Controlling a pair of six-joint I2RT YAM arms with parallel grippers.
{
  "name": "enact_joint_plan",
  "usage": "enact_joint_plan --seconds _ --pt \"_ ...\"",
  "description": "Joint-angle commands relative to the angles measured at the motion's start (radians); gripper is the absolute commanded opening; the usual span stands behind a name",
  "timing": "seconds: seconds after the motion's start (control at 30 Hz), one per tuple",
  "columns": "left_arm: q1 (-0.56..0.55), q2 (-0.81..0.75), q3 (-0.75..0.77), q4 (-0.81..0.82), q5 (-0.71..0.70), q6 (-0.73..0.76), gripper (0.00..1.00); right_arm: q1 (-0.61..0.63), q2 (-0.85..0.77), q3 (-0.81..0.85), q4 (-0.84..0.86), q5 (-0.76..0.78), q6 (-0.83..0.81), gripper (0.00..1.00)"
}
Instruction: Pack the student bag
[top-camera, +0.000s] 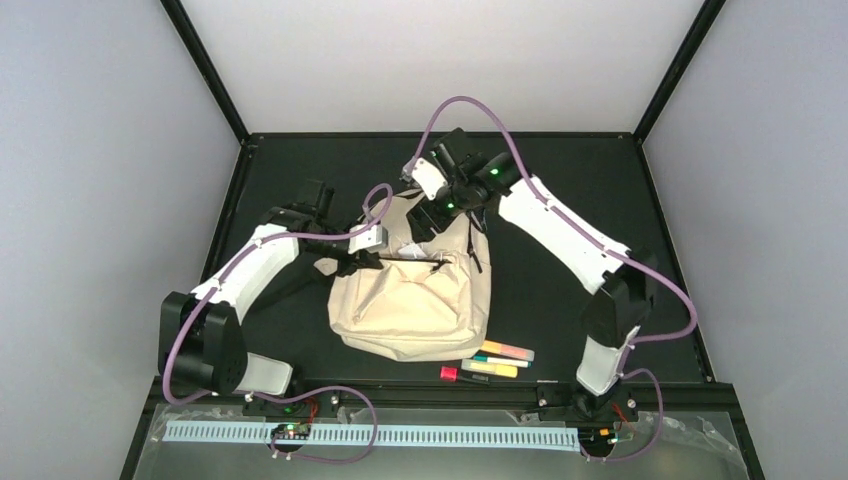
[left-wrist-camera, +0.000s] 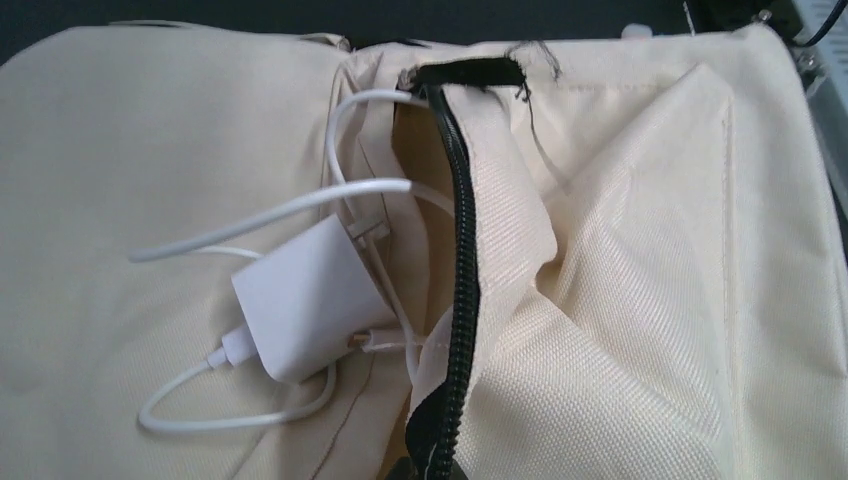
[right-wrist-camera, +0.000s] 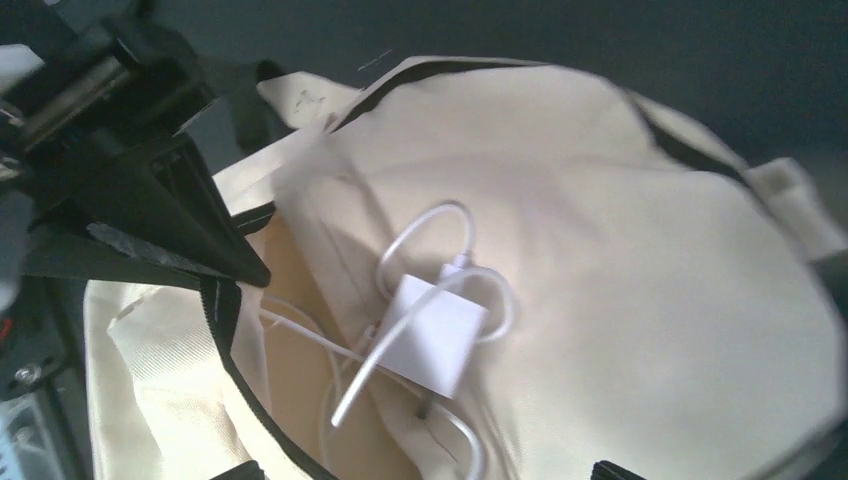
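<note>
Fingertips (right-wrist-camera: 612, 470) of the right gripper (top-camera: 431, 217), cut off, stand wide apart and empty over the student bag (top-camera: 410, 300), a white charger (right-wrist-camera: 432, 335) beneath them. Beside them the left gripper (right-wrist-camera: 240, 272), tips hard to see, seemingly pinches the bag's zipper edge (left-wrist-camera: 462, 250).

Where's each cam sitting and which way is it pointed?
Top: above and behind the bases, looking down; left arm, right arm, bag, markers.
Left wrist: close over the bag's open zipper; own fingers hardly visible.
Right wrist: over the bag, looking down; own fingertips at bottom, left fingers pinching the opening.
Shared: both wrists see the charger.
</note>
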Motion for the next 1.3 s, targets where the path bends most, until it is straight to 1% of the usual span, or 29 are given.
enact_joint_plan --seconds 0.0,0.03,0.07,0.1,0.13,0.17,0.27,0.3,0.33,0.4,0.43,0.5,0.57,0.6,0.63,0.67,0.73,0.77,0.8,0.83,0.87,0.9,0.93,1.03,1.07,1.1,1.13,1.17,1.27 --pt "0.008 -0.011 0.001 0.000 -0.057 0.012 0.08 -0.014 -0.088 -0.043 -0.012 0.197 0.044 0.87" --pt "0.008 -0.008 0.017 -0.019 -0.065 0.012 0.14 -0.015 -0.107 -0.061 -0.006 0.216 0.061 0.87" --pt "0.008 -0.006 0.041 -0.044 -0.073 0.013 0.24 -0.016 -0.125 -0.085 0.001 0.238 0.081 0.87" --pt "0.008 0.000 0.069 -0.075 -0.078 0.013 0.39 -0.017 -0.148 -0.110 0.010 0.257 0.103 0.87" --pt "0.007 0.004 0.106 -0.111 -0.086 0.009 0.52 -0.019 -0.171 -0.143 0.022 0.275 0.127 0.87" --pt "0.008 0.008 0.146 -0.148 -0.096 0.003 0.62 -0.020 -0.196 -0.178 0.034 0.296 0.155 0.87" --pt "0.011 0.013 0.288 -0.247 -0.105 -0.017 0.81 -0.019 -0.277 -0.316 0.063 0.309 0.240 0.86" --pt "0.015 0.018 0.327 -0.240 -0.103 -0.046 0.90 -0.019 -0.300 -0.364 0.067 0.304 0.268 0.85" --pt "0.022 0.029 0.359 -0.206 -0.106 -0.103 0.97 -0.019 -0.325 -0.413 0.076 0.295 0.296 0.84" --pt "0.036 0.086 0.406 -0.100 -0.109 -0.261 0.99 -0.018 -0.383 -0.518 0.114 0.272 0.357 0.84" --pt "0.037 0.134 0.422 -0.052 -0.109 -0.310 0.99 -0.018 -0.408 -0.573 0.143 0.251 0.387 0.84" --pt "0.035 0.273 0.500 -0.025 -0.141 -0.411 0.99 -0.019 -0.435 -0.669 0.193 0.180 0.440 0.84" --pt "0.035 0.438 0.643 -0.079 -0.192 -0.493 0.99 -0.019 -0.434 -0.742 0.239 0.076 0.483 0.87" --pt "0.036 0.525 0.736 -0.130 -0.227 -0.530 0.99 -0.019 -0.430 -0.776 0.275 0.011 0.501 0.93" --pt "0.037 0.611 0.817 -0.172 -0.254 -0.553 0.99 -0.018 -0.425 -0.809 0.311 -0.035 0.528 0.97" --pt "0.036 0.687 0.884 -0.205 -0.276 -0.566 0.99 -0.019 -0.421 -0.836 0.341 -0.060 0.541 0.98" --pt "0.031 0.794 0.955 -0.237 -0.295 -0.566 0.99 -0.021 -0.400 -0.864 0.374 -0.057 0.538 0.98" --pt "0.023 0.831 0.959 -0.235 -0.306 -0.559 0.99 -0.023 -0.382 -0.870 0.380 -0.047 0.533 0.96" --pt "0.016 0.844 0.952 -0.226 -0.324 -0.555 0.99 -0.030 -0.365 -0.870 0.382 -0.045 0.524 0.91" --pt "0.011 0.852 0.938 -0.213 -0.343 -0.553 0.99 -0.034 -0.349 -0.869 0.385 -0.047 0.519 0.82" --pt "0.008 0.851 0.921 -0.193 -0.349 -0.552 0.98 -0.040 -0.332 -0.868 0.390 -0.048 0.514 0.71" --pt "0.008 0.846 0.900 -0.180 -0.344 -0.551 0.94 -0.047 -0.325 -0.866 0.399 -0.045 0.510 0.59" --pt "0.007 0.838 0.880 -0.169 -0.340 -0.548 0.86 -0.058 -0.320 -0.864 0.416 -0.039 0.505 0.47" --pt "0.018 0.804 0.825 -0.158 -0.325 -0.535 0.48 -0.128 -0.286 -0.835 0.475 -0.013 0.482 0.10" --pt "0.025 0.787 0.809 -0.155 -0.319 -0.533 0.37 -0.150 -0.259 -0.809 0.489 -0.014 0.474 0.02" --pt "0.038 0.767 0.790 -0.149 -0.315 -0.533 0.22 -0.166 -0.230 -0.777 0.501 -0.018 0.463 0.01" --pt "0.055 0.743 0.767 -0.135 -0.315 -0.542 0.09 -0.175 -0.194 -0.737 0.509 -0.014 0.449 0.01" --pt "0.074 0.715 0.734 -0.111 -0.319 -0.553 0.02 -0.180 -0.155 -0.690 0.517 -0.008 0.436 0.01" --pt "0.150 0.611 0.622 -0.036 -0.318 -0.584 0.02 -0.206 -0.034 -0.518 0.512 0.015 0.397 0.01"
